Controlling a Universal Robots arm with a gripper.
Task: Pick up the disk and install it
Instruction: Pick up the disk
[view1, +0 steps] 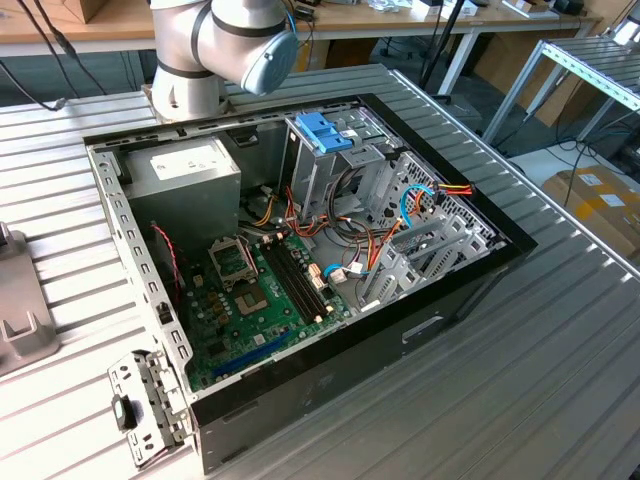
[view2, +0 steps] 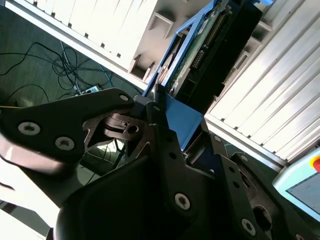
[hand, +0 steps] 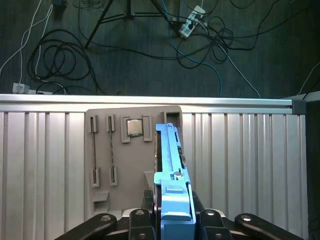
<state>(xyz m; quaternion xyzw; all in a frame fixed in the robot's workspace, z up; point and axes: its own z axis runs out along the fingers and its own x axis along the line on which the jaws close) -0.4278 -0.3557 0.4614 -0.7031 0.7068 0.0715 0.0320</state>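
Observation:
The disk (hand: 171, 170), a thin drive in a light blue carrier, stands on edge between my gripper's black fingers (hand: 150, 216). My gripper (hand: 172, 212) is shut on its near end. In the first wrist view the disk points out over a grey holder plate (hand: 115, 165) on the ribbed table. The second wrist view shows the disk (view2: 192, 50) side-on, its green circuit board and blue frame running away from my gripper (view2: 167, 117). In the exterior view, the arm's grey base joint (view1: 215, 45) stands behind the open computer case (view1: 300, 250).
Inside the case are a motherboard (view1: 255, 290), a power supply (view1: 185, 180), loose cables, and a drive cage topped by a darker blue latch piece (view1: 325, 130). A small square chip (hand: 133, 127) lies on the holder plate. Floor cables run beyond the table edge (hand: 150, 100).

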